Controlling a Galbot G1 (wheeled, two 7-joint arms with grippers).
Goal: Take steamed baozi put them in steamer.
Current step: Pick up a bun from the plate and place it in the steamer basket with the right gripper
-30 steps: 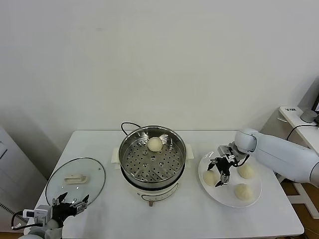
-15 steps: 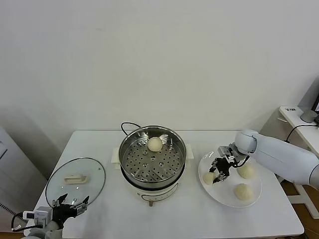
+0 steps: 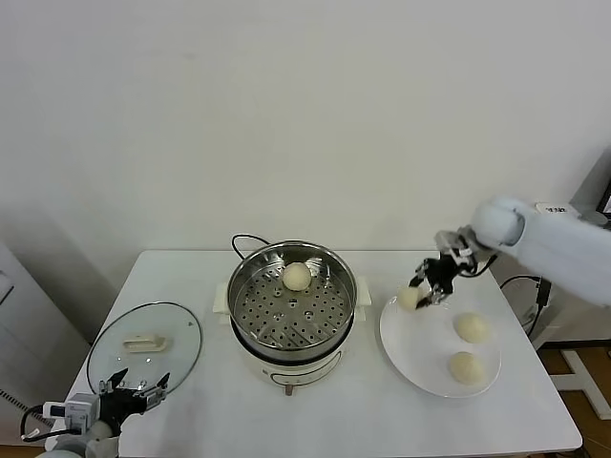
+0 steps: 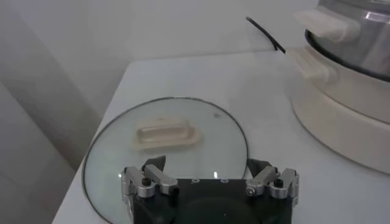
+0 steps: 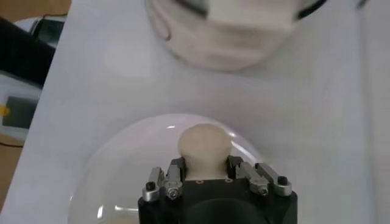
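White table: right gripper point(image 3: 420, 290) holds a baozi point(image 3: 409, 298) above the plate point(image 3: 420, 358).

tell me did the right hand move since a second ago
Yes. The right hand, shut on a baozi, has risen off the plate toward its far edge, nearer the steamer.

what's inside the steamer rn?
One baozi sits on the perforated tray of the steamer, toward the back rim. The rest of the tray is bare. Below the tray is hidden. The right gripper holds another bun above the plate.
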